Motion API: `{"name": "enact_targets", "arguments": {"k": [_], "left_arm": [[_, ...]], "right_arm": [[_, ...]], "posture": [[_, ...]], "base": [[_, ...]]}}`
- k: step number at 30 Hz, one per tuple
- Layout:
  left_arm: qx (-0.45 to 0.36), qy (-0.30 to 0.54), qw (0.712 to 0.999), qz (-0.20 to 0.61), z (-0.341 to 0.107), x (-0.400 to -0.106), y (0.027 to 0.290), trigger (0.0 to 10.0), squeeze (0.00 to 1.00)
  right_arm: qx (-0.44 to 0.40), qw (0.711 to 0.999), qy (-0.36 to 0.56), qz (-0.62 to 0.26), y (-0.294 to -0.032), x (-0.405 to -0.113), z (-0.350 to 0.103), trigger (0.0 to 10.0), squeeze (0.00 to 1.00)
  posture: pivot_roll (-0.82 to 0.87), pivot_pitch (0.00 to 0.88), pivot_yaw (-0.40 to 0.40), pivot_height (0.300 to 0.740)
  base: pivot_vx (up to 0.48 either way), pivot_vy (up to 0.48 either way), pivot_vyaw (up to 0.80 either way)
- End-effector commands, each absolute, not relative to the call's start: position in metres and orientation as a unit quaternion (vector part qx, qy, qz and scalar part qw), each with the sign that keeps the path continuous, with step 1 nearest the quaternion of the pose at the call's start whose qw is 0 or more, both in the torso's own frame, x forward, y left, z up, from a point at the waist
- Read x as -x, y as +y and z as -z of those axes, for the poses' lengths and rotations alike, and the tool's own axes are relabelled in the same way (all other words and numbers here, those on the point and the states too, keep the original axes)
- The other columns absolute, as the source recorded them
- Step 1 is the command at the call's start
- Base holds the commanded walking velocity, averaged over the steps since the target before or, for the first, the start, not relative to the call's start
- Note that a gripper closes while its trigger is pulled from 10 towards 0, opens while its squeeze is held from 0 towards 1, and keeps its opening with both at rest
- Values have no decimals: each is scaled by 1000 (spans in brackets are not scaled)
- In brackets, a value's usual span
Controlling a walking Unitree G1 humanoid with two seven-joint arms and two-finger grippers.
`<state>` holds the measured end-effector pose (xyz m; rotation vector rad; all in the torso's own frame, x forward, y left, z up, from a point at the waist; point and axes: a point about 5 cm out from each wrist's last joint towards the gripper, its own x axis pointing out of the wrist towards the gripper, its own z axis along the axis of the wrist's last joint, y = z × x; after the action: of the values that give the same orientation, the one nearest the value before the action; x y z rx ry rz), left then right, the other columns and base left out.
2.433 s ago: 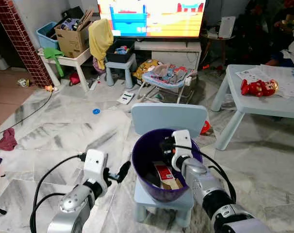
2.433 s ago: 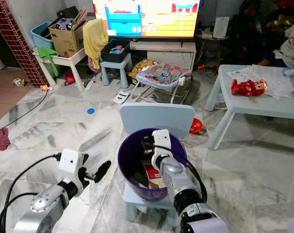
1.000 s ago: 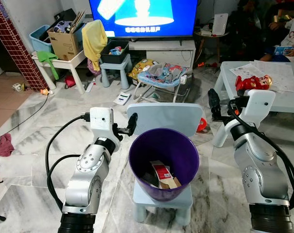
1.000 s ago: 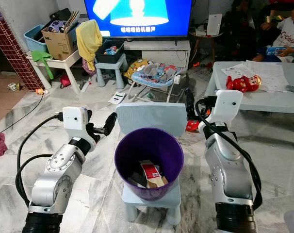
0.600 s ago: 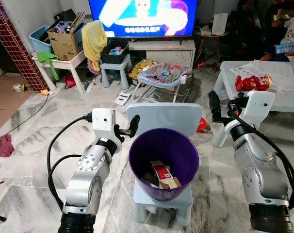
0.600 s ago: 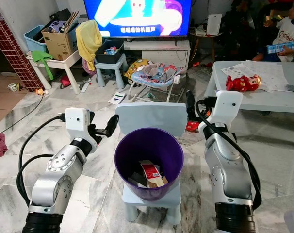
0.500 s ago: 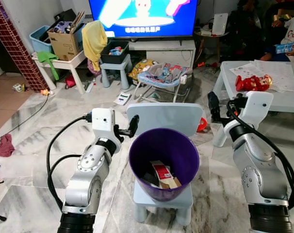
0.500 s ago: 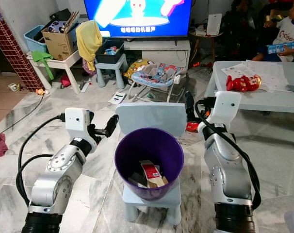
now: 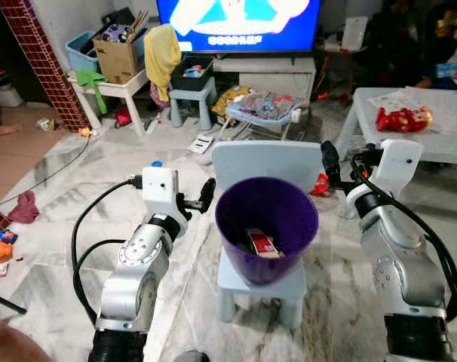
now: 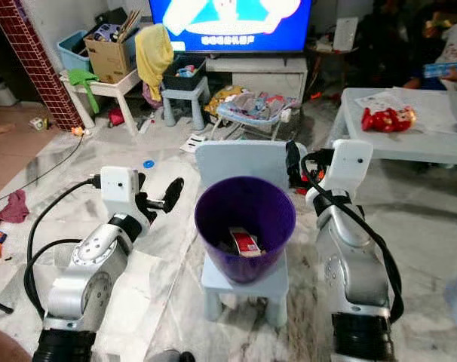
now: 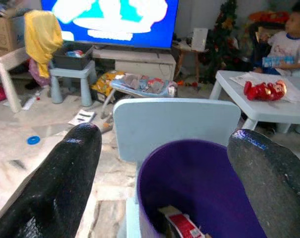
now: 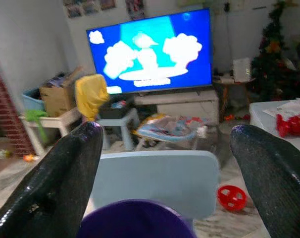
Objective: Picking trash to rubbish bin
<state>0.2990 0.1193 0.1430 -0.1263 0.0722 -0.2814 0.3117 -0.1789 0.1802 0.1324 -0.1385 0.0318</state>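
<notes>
A purple bin (image 9: pixel 266 219) stands on a small pale blue chair (image 9: pixel 262 280), with trash (image 9: pixel 260 243) at its bottom. The left gripper (image 9: pixel 206 192) and right gripper (image 9: pixel 328 160) hang empty just outside the rim, one on each side.

Head stereo pair: we look forward and down from above onto the round purple plastic bin (image 9: pixel 266 226) standing on the small pale-blue child's chair (image 9: pixel 268 167), marble floor all round. Both eyes share the bin, the chair and the bright blue television screen (image 10: pixel 230 16) at the far wall.

Left wrist camera: we sit close and low beside the bin, sighting between the left tool (image 11: pixel 165 163) fingers into it.

Right wrist camera: we sit higher, facing the television over the chair back, between the right tool (image 12: pixel 165 163) fingers.
</notes>
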Motion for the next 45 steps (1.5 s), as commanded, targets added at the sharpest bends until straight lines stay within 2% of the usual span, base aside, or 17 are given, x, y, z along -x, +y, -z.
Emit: {"name": "enact_targets", "arguments": {"k": [1,45], "left_arm": [[60,37,988,140,-144,-299,121,10000,0],[65,42,986,146,-141,-299,117,10000,0]], "right_arm": [[-68,995,-72,-21,-176,-313,-184,10000,0],[-64,995,-70,-15,-180,-313,-184,10000,0]], "posture": [[11,0,53,740],[0,0,48,740]], "base": [[-356,0,0],[-353,0,0]]}}
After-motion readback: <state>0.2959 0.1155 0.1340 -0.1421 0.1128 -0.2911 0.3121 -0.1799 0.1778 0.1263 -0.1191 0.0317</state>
